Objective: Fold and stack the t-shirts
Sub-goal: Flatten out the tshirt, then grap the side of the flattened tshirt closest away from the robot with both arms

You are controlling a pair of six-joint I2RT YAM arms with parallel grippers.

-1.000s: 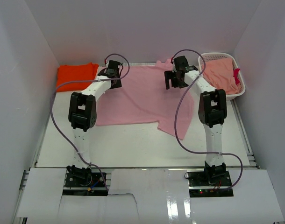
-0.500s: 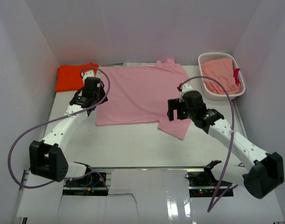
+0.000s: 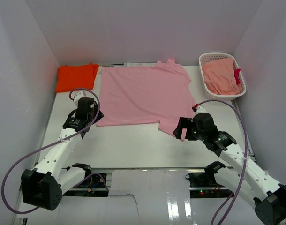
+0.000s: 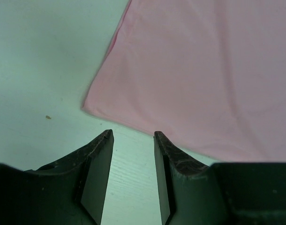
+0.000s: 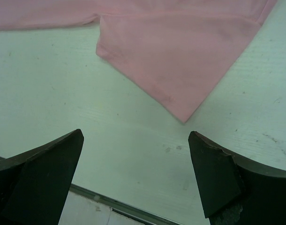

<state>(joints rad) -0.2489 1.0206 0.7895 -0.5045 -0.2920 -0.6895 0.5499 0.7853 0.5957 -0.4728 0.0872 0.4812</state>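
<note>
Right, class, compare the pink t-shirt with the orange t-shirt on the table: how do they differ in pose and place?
The pink t-shirt lies spread flat; the orange t-shirt looks folded into a compact block. The pink one covers the middle of the table, taking far more room; the orange one sits in the far left corner. Both rest on the table.

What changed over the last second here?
Both arms drew back from over the pink shirt to its near edge; the left fingers now sit open at its near left corner, the right fingers open by the sleeve tip, holding nothing. It, the orange shirt and the basket stayed put.
</note>
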